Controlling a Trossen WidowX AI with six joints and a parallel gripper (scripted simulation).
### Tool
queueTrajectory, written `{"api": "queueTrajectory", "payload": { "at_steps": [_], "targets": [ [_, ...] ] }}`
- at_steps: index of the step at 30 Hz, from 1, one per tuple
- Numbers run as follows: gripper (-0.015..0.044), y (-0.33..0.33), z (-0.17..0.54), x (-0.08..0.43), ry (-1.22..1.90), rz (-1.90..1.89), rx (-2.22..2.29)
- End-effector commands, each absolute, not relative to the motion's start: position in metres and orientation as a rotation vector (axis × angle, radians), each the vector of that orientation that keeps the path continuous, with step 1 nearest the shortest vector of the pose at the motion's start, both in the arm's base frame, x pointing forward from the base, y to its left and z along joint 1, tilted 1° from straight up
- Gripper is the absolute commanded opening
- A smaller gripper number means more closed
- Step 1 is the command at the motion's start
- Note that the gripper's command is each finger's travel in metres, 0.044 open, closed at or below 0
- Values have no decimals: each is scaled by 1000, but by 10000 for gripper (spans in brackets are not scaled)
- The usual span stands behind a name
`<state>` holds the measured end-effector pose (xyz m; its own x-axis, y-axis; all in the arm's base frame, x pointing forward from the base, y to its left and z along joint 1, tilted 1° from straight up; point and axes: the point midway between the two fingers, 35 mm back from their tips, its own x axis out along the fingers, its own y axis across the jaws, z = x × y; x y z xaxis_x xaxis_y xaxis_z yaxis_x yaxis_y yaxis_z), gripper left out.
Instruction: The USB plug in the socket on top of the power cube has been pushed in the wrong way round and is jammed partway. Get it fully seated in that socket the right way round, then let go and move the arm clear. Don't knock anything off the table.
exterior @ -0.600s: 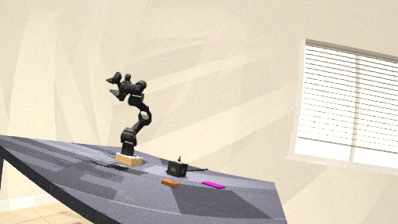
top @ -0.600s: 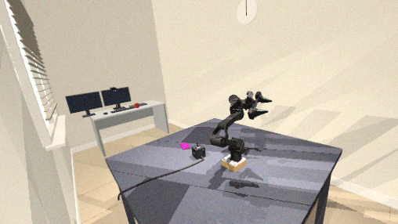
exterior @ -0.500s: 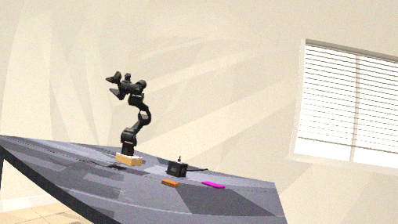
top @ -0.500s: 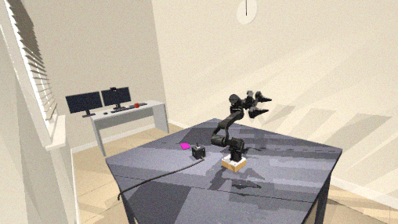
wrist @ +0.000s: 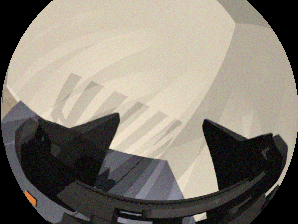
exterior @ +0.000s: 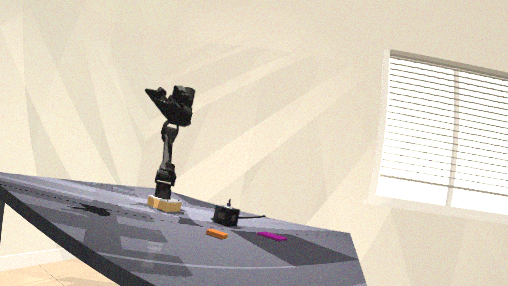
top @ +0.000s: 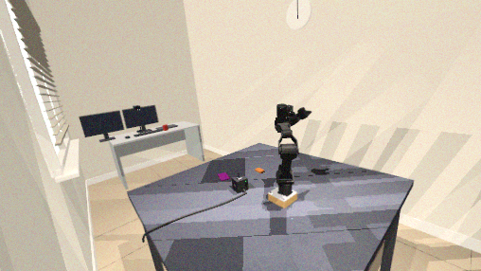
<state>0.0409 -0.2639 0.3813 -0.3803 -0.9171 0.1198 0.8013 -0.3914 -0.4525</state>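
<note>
Top and exterior: bright, grainy. Window (top: 47, 104) (exterior: 425, 130) blown out white; slanting light bands on wall (top: 331, 71) (exterior: 250, 60) (wrist: 150, 55). My arm's shadow (top: 320, 171) (exterior: 92, 209) falls on the table (top: 199, 213) (exterior: 235, 260) (wrist: 145, 172). Wrist: round, black-cornered, edges curved; my fingers nearly black.

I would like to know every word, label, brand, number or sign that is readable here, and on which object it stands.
No text can be read in any view.
Power cube: small marks on its faces, too blurred to tell if they are lettering.
Monitors: dark screens, no readable text.
</note>
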Motion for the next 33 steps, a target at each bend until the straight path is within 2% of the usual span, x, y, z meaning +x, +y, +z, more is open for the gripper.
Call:
{"api": "queueTrajectory", "payload": {
  "at_steps": [1,8,16,22,28,33],
  "targets": [
    [440,-276,358,117,578,-1601,-537],
    [440,-246,299,237,826,-989,-700],
    [440,-143,220,324,1035,-260,-847],
    [440,-42,166,335,1171,288,-920],
    [440,54,131,302,1316,813,-952],
    [440,73,126,292,1353,938,-952]
  ]
}}
